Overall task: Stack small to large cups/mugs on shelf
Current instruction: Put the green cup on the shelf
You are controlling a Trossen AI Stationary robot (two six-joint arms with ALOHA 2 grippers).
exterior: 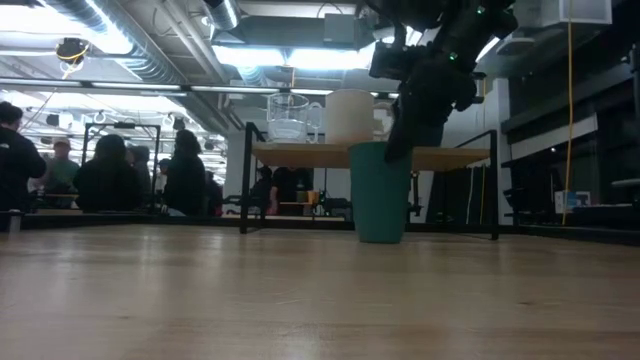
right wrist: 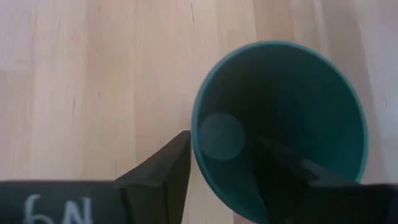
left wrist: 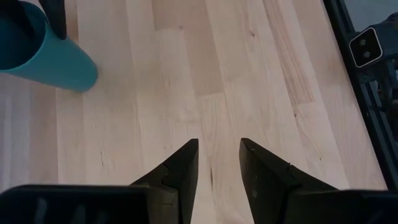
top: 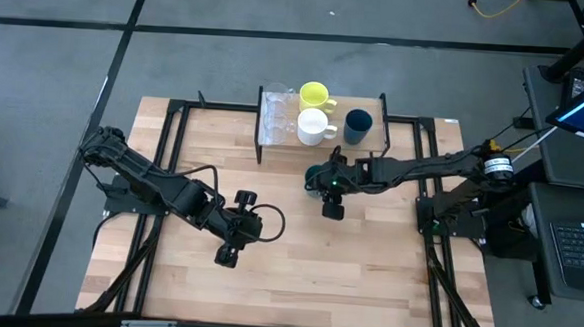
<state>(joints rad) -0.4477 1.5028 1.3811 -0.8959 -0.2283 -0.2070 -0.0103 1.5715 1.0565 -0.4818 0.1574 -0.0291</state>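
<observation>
The teal-green cup point(exterior: 381, 192) stands upright on the wooden table point(top: 366, 278) at frame centre, just before the shelf point(exterior: 450, 157), with bare boards below. The right gripper point(right wrist: 221, 163) straddles its rim, one finger inside, one outside, not visibly clamped. The left gripper point(left wrist: 218, 163) hangs open lower left; people sit beyond.

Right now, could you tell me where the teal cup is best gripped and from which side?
By its rim, from above: the teal cup stands upright and open-topped on the table, and the right gripper already straddles its wall there.
</observation>
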